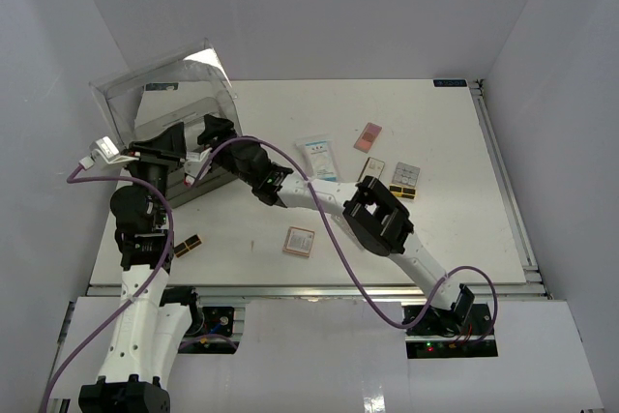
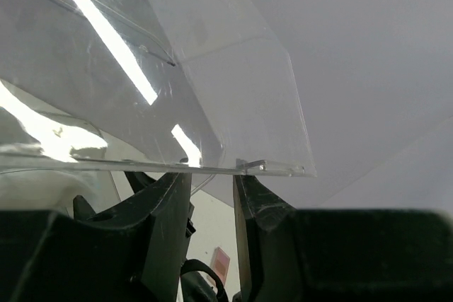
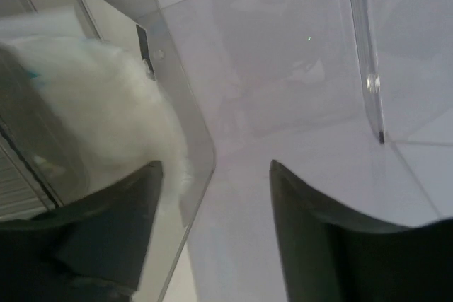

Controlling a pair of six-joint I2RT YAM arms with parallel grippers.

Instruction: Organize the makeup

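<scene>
On table, palettes [image 1: 300, 240] look light, stiff: pinch across edges; sachet [image 1: 318, 158] prob. slick, floppy. L gripper [image 2: 212, 175] part-closed on box lid [image 2: 241, 104]; R gripper [image 3: 216, 182] wide, empty.

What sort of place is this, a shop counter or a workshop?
Probably a robotics test booth: a left arm and right arm bolted at the edge of a white table, plain white walls boxing it in, and a pink palette among scattered makeup.

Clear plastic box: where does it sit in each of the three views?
Top external: clear plastic box at upper left, lid raised.
Left wrist: box panel fills the upper left.
Right wrist: box walls fill most of the frame.
Landmark: white table, plain in top and left wrist views, unsure in right wrist.
</scene>
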